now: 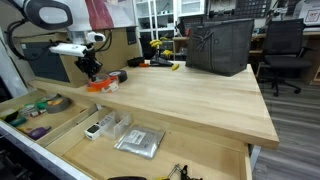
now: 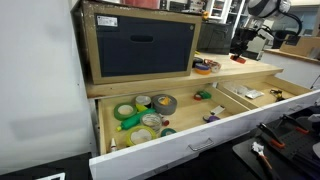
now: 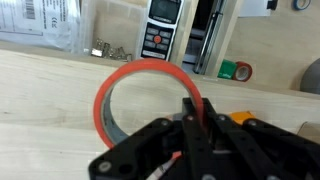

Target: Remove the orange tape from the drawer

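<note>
In an exterior view, the gripper [image 1: 92, 71] hangs over the far end of the bench [image 1: 180, 100]. The orange tape [image 1: 99, 86] hangs right under it, near the bench edge. The tape is held up above the wood. The drawer [image 1: 190, 156] is pulled out below. The tape is not in it.

In an exterior view, the drawer [image 2: 200, 141] holds a green roll [image 2: 125, 112] and a grey roll [image 2: 163, 102]. The arm [image 2: 262, 12] is far back and too small to see well.

In the wrist view, the gripper [image 3: 192, 108] is squeezed tight on the right rim of the tape [image 3: 101, 100], over the bench [image 3: 50, 85].
</note>
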Available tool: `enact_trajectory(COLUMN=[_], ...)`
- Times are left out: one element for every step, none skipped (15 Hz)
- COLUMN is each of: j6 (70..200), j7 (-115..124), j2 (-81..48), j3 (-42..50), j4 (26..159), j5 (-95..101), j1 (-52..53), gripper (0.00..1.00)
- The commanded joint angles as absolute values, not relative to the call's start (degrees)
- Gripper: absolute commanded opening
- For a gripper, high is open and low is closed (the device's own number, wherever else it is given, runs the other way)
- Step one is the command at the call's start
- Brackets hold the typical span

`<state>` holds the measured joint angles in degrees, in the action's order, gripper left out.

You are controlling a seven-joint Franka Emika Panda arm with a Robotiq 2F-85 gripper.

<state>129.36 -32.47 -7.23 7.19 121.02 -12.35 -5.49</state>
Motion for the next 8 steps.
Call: enact_trajectory(j6=[129.3,129.3,129.3,129.3,129.3,129.5,128.8,128.2], j7=[-32.3,-32.3,-32.3,-32.3,-32.3,-32.3,-32.6,-33.4], j2=[-7.2,-7.3,-7.3,-7.3,-7.4,-7.6,-8.2,-8.9], j3=[5.9,5.8,5.8,5.7,5.7,5.6,5.7,5.8], j4=[121.0,121.1,121.2,121.2,121.2,121.1,119.8,118.3], j5=[-12.1,-12.1,-12.1,-12.1,-12.1,-12.0,-11.3,-10.3], j1=[-6.8,-6.8,-6.8,-6.8,-6.8,-6.7,-6.8,-7.0], gripper=[0.11,0.11,0.11,0.11,0.11,0.03,0.03,0.03])
